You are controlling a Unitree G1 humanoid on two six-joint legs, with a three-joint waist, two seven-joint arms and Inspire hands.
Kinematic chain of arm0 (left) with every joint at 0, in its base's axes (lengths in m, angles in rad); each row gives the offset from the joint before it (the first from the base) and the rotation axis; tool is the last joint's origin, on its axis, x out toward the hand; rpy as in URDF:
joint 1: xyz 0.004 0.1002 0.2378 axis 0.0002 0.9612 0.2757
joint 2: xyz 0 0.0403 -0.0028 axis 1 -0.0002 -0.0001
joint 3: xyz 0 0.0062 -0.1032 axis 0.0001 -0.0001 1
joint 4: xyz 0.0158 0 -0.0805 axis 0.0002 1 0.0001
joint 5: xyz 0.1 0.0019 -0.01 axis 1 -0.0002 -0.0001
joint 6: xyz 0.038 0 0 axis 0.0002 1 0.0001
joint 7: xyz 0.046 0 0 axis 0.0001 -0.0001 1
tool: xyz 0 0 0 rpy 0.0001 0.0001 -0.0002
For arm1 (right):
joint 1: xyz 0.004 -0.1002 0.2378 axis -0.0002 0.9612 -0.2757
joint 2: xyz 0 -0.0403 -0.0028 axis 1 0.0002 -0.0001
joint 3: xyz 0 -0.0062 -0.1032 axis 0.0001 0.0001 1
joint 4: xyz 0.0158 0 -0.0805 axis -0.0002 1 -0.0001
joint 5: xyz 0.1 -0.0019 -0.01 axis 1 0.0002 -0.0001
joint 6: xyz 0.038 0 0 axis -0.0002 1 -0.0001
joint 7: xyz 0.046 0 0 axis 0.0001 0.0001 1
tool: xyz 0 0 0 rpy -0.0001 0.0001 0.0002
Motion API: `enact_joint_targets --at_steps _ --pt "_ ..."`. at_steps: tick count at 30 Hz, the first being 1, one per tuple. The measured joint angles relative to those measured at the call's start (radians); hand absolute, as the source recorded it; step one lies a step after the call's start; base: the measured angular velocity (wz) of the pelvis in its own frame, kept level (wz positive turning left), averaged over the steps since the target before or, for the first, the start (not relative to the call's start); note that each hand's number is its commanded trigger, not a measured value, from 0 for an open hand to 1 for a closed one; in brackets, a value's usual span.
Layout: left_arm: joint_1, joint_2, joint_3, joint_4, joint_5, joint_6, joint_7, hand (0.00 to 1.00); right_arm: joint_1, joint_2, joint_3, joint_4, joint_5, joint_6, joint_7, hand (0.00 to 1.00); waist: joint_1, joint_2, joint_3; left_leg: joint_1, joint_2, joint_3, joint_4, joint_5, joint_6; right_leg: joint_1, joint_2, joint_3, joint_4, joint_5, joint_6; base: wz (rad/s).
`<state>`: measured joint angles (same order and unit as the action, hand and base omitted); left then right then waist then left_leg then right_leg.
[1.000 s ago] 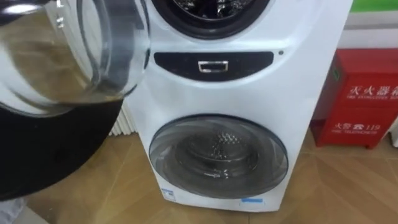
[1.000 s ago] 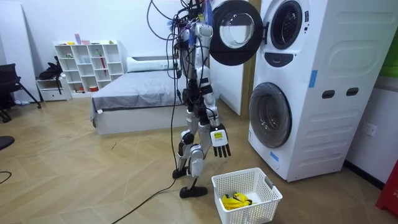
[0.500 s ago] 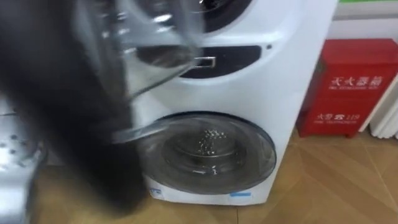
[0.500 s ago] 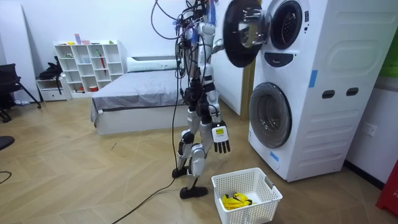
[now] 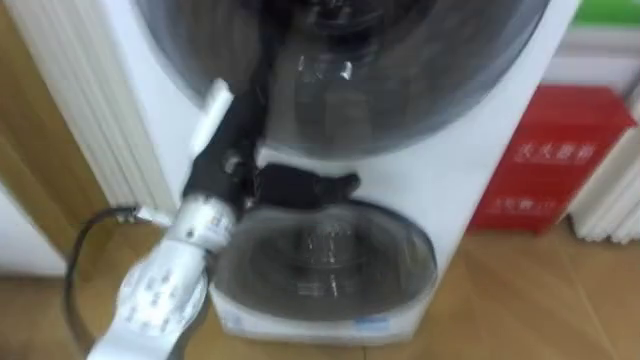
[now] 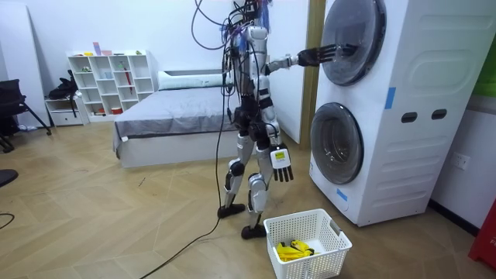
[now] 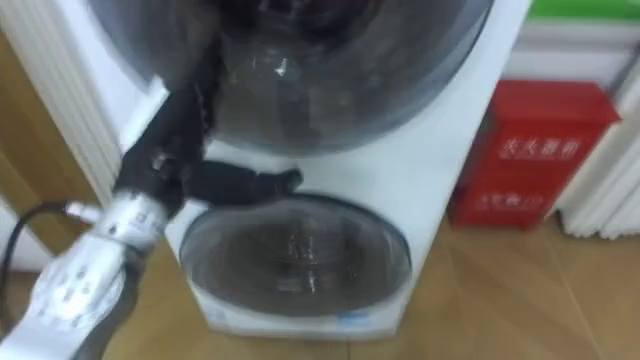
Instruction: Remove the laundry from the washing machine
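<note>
The stacked white washing machine [image 6: 403, 116] stands in front of me. Its upper round glass door [image 5: 400, 60] lies closed against the drum opening. My left arm reaches up from the lower left, and my left hand [image 5: 255, 85] lies on that door with straight fingers, as the room view's left hand [image 6: 325, 54] confirms. My right hand [image 6: 280, 163] hangs open at my side. The lower door [image 5: 320, 265] is closed too. Behind the dark glass I make out no clothes. A white basket [image 6: 329, 232] on the floor beside my feet holds a yellow cloth [image 6: 293, 249].
A red cabinet [image 5: 555, 160] stands on the floor right of the machine, with a white radiator [image 5: 610, 200] beyond it. A white ribbed panel [image 5: 70, 90] is left of the machine. A bed [image 6: 170, 116] and a white shelf [image 6: 108, 81] are behind me.
The upper door swung from wide open to closed against the machine, my left arm following it. I stepped closer and the eye views shifted.
</note>
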<state>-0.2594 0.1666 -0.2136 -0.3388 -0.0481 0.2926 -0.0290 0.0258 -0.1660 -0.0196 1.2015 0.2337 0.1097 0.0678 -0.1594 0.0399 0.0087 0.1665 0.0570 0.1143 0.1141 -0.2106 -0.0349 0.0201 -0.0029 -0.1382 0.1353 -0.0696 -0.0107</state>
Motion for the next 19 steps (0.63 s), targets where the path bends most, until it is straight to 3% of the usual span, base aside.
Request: enact_joint_targets --at_steps 4,7,10,14,16,18,19 --pt "0.002 0.003 -0.009 0.089 -0.001 -0.012 -0.008 0.0 0.002 0.003 0.009 -0.001 0.019 -0.005 -0.002 0.0 0.0 0.001 -0.0001 0.004 0.0 0.037 0.005 0.0 0.0 -0.004 0.003 0.001 -0.001 -0.001 0.001 -0.24" --pt "0.064 0.003 -0.013 0.12 0.001 -0.011 -0.025 0.0 0.008 0.002 0.025 -0.017 0.038 -0.003 -0.003 0.0 0.0 0.0 0.0014 -0.003 0.003 0.043 0.006 0.0 0.0 -0.015 0.008 -0.01 -0.003 -0.004 0.004 -0.13" --pt "0.131 0.002 -0.037 0.254 0.033 -0.01 -0.038 0.0 0.006 0.003 0.027 -0.015 0.034 0.002 -0.014 0.0 -0.001 -0.001 0.0017 -0.005 0.006 0.045 0.012 0.0 0.0 -0.015 0.011 -0.017 -0.002 -0.007 0.0 -0.04" --pt "0.273 0.003 -0.034 0.543 0.126 -0.013 -0.04 0.0 0.034 0.01 0.027 -0.051 0.051 -0.004 -0.025 0.0 0.006 -0.014 0.0041 -0.005 0.006 0.051 0.016 0.0 0.0 -0.015 0.015 -0.014 0.001 -0.018 -0.016 -0.03" --pt "0.327 0.002 -0.013 0.695 0.132 -0.027 -0.036 0.0 0.05 0.02 0.024 -0.051 0.078 -0.01 -0.037 0.0 0.027 -0.024 0.0036 -0.002 0.009 0.052 0.016 0.0 0.0 -0.015 0.018 -0.013 0.002 -0.021 -0.02 0.0" --pt "0.392 0.008 0.044 0.902 0.155 -0.055 -0.027 0.0 0.06 0.025 0.019 -0.046 0.091 -0.011 -0.039 0.0 0.048 -0.039 -0.0039 0.0 0.015 0.052 0.016 -0.001 -0.001 -0.013 0.023 -0.016 0.003 -0.023 -0.023 0.02" --pt "0.408 0.01 0.064 0.944 0.159 -0.056 -0.021 0.0 0.068 0.025 0.018 -0.049 0.089 -0.011 -0.038 0.0 0.055 -0.044 -0.0066 0.001 0.016 0.052 0.016 -0.001 -0.001 -0.013 0.023 -0.017 0.003 -0.023 -0.024 0.0"
